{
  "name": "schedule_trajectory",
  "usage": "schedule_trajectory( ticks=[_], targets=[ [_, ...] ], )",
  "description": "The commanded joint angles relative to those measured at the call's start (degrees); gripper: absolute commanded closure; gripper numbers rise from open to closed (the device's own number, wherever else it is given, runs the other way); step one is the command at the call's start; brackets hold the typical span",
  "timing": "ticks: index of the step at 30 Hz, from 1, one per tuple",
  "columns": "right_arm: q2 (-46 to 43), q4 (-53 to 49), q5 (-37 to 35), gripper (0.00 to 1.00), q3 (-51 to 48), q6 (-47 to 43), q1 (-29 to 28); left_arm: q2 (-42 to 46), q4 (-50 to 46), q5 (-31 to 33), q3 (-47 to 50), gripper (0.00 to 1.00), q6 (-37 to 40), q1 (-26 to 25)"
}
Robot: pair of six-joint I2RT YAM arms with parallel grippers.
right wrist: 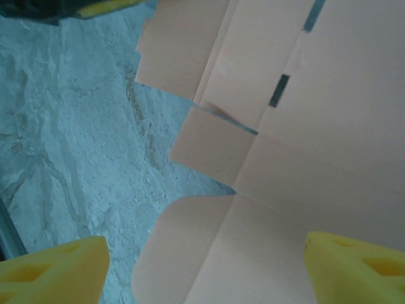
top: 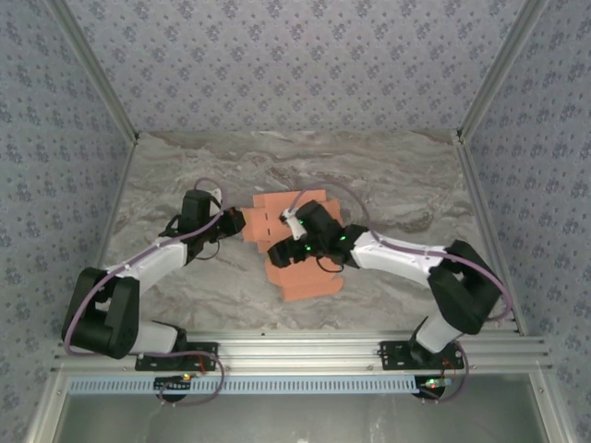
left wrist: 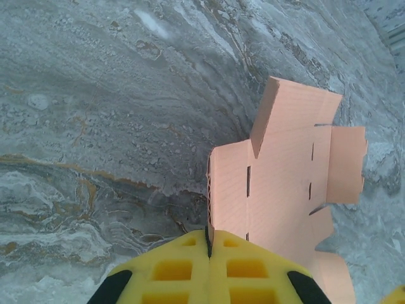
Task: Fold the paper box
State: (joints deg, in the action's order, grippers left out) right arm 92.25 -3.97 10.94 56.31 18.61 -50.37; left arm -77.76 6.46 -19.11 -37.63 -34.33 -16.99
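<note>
The paper box (top: pixel 307 281) is a flat orange-salmon die-cut sheet with flaps and slots, lying mid-table. My left gripper (top: pixel 239 225) is at the sheet's left edge. In the left wrist view its yellow fingers (left wrist: pixel 171 269) are pressed together on the card's edge, and the paper box (left wrist: pixel 285 183) stretches away with one flap raised. My right gripper (top: pixel 284 247) hovers over the middle of the sheet. In the right wrist view its fingers (right wrist: pixel 57 269) stand wide apart above the paper box (right wrist: pixel 285 177), with a rounded flap below them and nothing gripped.
The marble-patterned tabletop (top: pixel 388 185) surrounds the sheet. Patterned walls close off the left, back and right. A metal rail (top: pixel 295 351) with the arm bases runs along the near edge.
</note>
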Motion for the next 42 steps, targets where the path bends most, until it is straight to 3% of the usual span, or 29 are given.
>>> schedule_trajectory(
  ticks=[1,12,27,42],
  targets=[
    [3.96,2.68,-6.0,0.13,4.46,2.1,-2.09,0.87,-0.85,-2.27,0.25,1.0,-1.84,-0.23],
    [15.07,-10.06,-24.43,0.1,16.24,6.84,-4.16,0.19,1.17,-3.89,1.38,1.0,-5.7,-1.2],
    [12.22,-15.53,-29.89,0.13,13.45,7.92,-4.79,0.77,0.41,-1.66,1.33,1.0,-4.13,-1.16],
    [11.29,-14.75,-30.56,0.17,7.24,8.28,-3.19,0.43,4.51,0.94,4.7,1.0,-2.97,-1.55]
  ],
)
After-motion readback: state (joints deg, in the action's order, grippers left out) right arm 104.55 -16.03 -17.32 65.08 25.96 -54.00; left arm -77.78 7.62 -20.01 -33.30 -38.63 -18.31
